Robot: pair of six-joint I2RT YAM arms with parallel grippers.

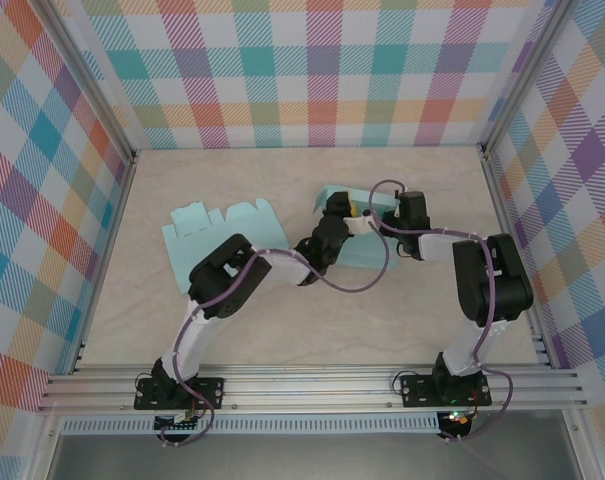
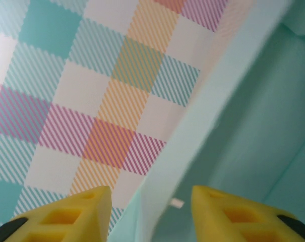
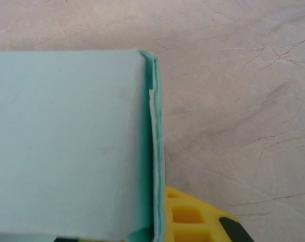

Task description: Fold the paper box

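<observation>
Two mint paper pieces lie on the bench (image 1: pixel 282 330). At the left, a flat cut-out sheet (image 1: pixel 217 228) with notched tabs rests well apart from both sets of jaws. The left arm (image 1: pixel 232 280) reaches past it to the paper box (image 1: pixel 364 252), which sits right of centre, toward the back of the bench. The left jaws are at the box's left end and are spread. In the left wrist view, two yellow fingers (image 2: pixel 76 214) stand apart with a thin wall of the box (image 2: pixel 253 116) running between them, and the plaid wall (image 2: pixel 92 101) is behind. At the box's right end, the right jaws are pressed together, pinching a doubled side wall. The right wrist view shows that folded edge (image 3: pixel 155 151) running down against one yellow finger (image 3: pixel 192 219), while paper hides the other finger. The right arm (image 1: pixel 492 280) bends in from the right.
</observation>
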